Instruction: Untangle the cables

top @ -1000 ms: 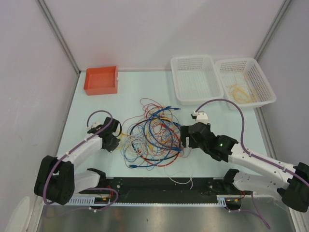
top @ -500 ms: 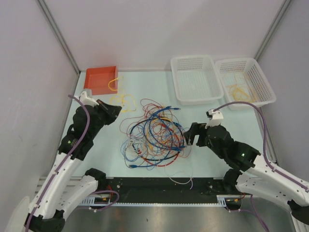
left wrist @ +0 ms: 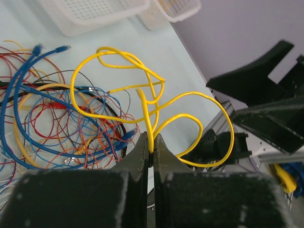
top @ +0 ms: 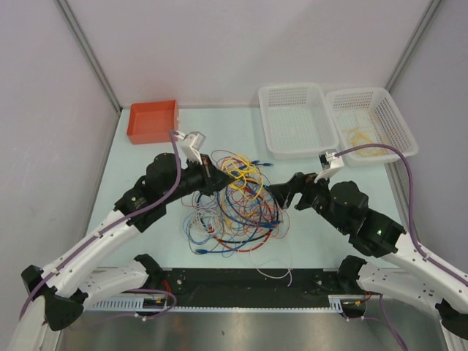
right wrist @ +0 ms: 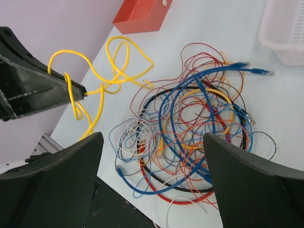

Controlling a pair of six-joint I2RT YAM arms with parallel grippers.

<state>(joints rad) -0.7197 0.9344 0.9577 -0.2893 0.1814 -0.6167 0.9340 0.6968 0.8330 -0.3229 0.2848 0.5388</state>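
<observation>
Tabletop (top: 219, 124) has two baskets far right, the outer basket (top: 398, 121) holding a pale yellow cable bundle (top: 360, 139), the inner basket (top: 322, 124) nothing I can make out, plus an orange bin (top: 152, 121) far left. The cable tangle (top: 234, 216) sits mid-table. The left end effector (left wrist: 151, 142) is pinched tight on a yellow cable (left wrist: 147, 121) lifted over it, loops running toward the right end effector (top: 281, 196), which gapes wide and empty just right of the pile, so it's likely the nearer arm.
</observation>
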